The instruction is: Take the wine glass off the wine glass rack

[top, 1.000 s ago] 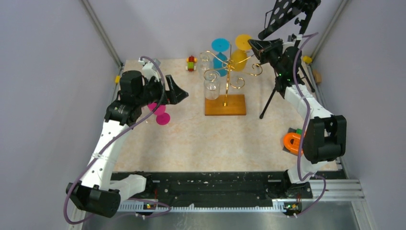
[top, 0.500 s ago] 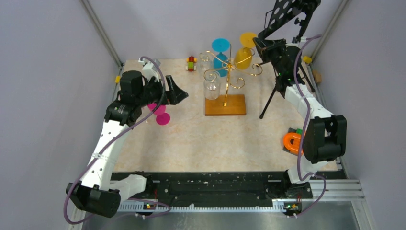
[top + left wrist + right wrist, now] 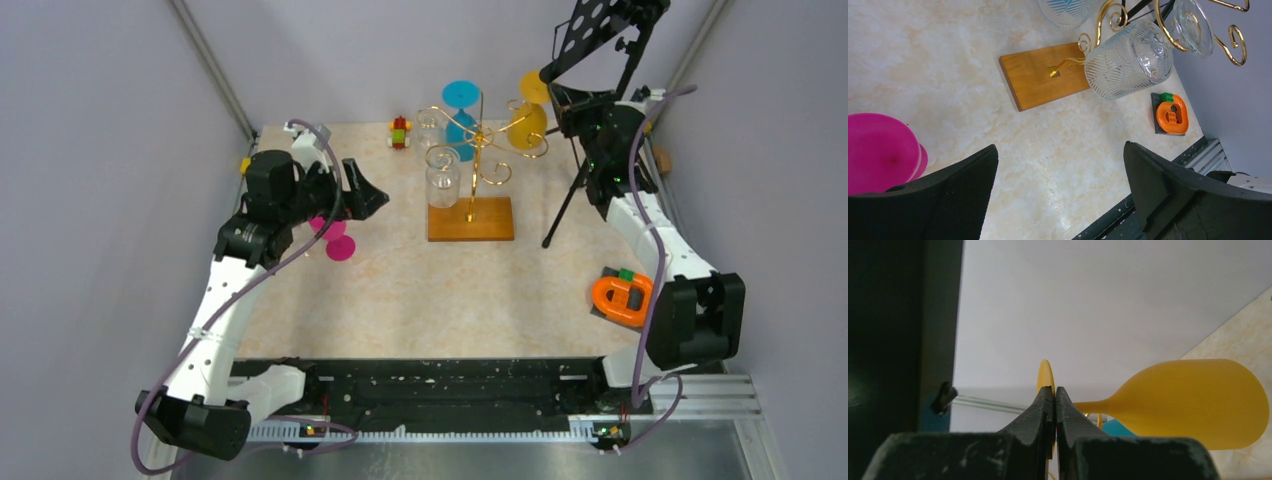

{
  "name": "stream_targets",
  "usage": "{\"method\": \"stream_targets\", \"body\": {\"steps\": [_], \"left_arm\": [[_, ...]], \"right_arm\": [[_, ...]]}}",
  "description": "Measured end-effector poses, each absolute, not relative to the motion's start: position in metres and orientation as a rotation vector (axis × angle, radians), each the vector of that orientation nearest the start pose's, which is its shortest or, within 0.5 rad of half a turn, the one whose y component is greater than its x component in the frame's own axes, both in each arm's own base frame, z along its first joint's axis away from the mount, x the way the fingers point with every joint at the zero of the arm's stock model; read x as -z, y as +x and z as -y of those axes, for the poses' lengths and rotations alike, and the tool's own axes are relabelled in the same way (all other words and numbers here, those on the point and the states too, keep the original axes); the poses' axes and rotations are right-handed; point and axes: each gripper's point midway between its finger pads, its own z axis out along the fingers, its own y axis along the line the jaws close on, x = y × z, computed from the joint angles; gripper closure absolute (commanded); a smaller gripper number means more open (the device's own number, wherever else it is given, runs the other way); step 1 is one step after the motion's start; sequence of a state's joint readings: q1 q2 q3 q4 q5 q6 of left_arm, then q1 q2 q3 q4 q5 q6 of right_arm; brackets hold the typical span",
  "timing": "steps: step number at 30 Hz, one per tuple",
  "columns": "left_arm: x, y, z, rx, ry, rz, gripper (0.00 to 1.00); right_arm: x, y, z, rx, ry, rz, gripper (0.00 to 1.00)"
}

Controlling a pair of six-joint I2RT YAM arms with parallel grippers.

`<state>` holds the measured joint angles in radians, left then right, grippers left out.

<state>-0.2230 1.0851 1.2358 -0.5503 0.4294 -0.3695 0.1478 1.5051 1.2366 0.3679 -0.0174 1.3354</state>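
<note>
The wine glass rack (image 3: 478, 140), gold wire on a wooden base (image 3: 470, 218), stands at the back middle. My right gripper (image 3: 553, 98) is shut on the round foot (image 3: 1045, 373) of a yellow wine glass (image 3: 527, 122), which hangs upside down by the rack's right scroll arm. I cannot tell whether the glass touches the wire. In the right wrist view the gripper (image 3: 1054, 389) pinches the foot edge-on, with the bowl (image 3: 1193, 400) to the right. A blue wine glass (image 3: 460, 108) and clear glasses (image 3: 442, 176) hang on the rack. My left gripper (image 3: 362, 190) is open and empty (image 3: 1060, 150) over the table.
A pink wine glass (image 3: 336, 236) lies on the table under my left arm (image 3: 878, 150). A black tripod stand (image 3: 598, 40) rises close behind my right gripper. There is a toy car (image 3: 400, 131) at the back and an orange block (image 3: 624, 297) at the right.
My right gripper has carried the yellow wine glass to the right, away from the rack's central pole. The right arm's elbow swung outward. The left arm barely shifted.
</note>
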Motion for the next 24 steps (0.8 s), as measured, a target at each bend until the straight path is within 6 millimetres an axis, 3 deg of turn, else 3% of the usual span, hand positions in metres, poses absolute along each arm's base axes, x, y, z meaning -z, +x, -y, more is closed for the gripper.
{"method": "stream_targets", "body": {"steps": [9,14,19,24], "left_arm": [[-0.325,0.295,0.150,0.769,0.124,-1.995,0.01],[-0.318,0.295,0.140,0.706,0.075,-2.024,0.01],[-0.322,0.291,0.135,0.683,0.060,-2.012,0.01],[-0.331,0.282,0.138,0.717,0.090,-1.981,0.01]], "right_arm": [[-0.408,0.449,-0.095,-1.129,0.876,-1.270,1.00],[-0.395,0.423,-0.087,-1.092,0.882,-1.299,1.00],[-0.385,0.382,-0.075,-1.014,0.871,-1.335,1.00],[-0.407,0.330,-0.067,-0.930,0.749,-1.346,1.00]]}}
